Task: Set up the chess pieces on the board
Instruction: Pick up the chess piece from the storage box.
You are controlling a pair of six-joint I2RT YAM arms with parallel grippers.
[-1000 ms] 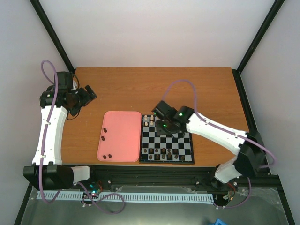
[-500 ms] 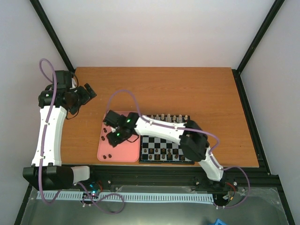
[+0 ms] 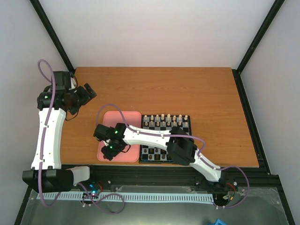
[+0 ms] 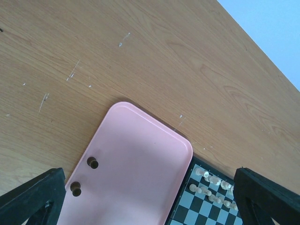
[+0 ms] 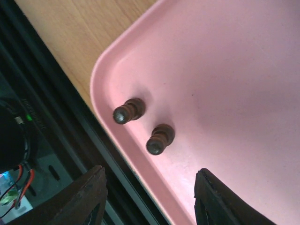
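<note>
My right gripper (image 5: 152, 206) is open and empty, low over the near left corner of the pink tray (image 5: 225, 70). Two dark chess pieces (image 5: 160, 139) stand upright there, just ahead of its fingertips; the other is the one nearer the rim (image 5: 129, 110). In the top view the right gripper (image 3: 108, 152) hides them. The board (image 3: 185, 129) lies right of the tray, with cream pieces (image 3: 162, 119) along its far rows; its near rows are mostly hidden by my right arm. My left gripper (image 3: 88, 92) is open and empty, high over the table's far left. Its view shows two more dark pieces (image 4: 93, 162) at the tray's left edge.
The pink tray (image 3: 127, 123) touches the board's left side. The black frame rail (image 5: 56, 154) runs right beside the tray's near rim. My right arm stretches across the board's near half. The board's far left corner (image 4: 206, 201) shows in the left wrist view.
My right arm has swung left from over the board's far rows, across the tray, to the tray's near left corner. My left arm has hardly moved.
</note>
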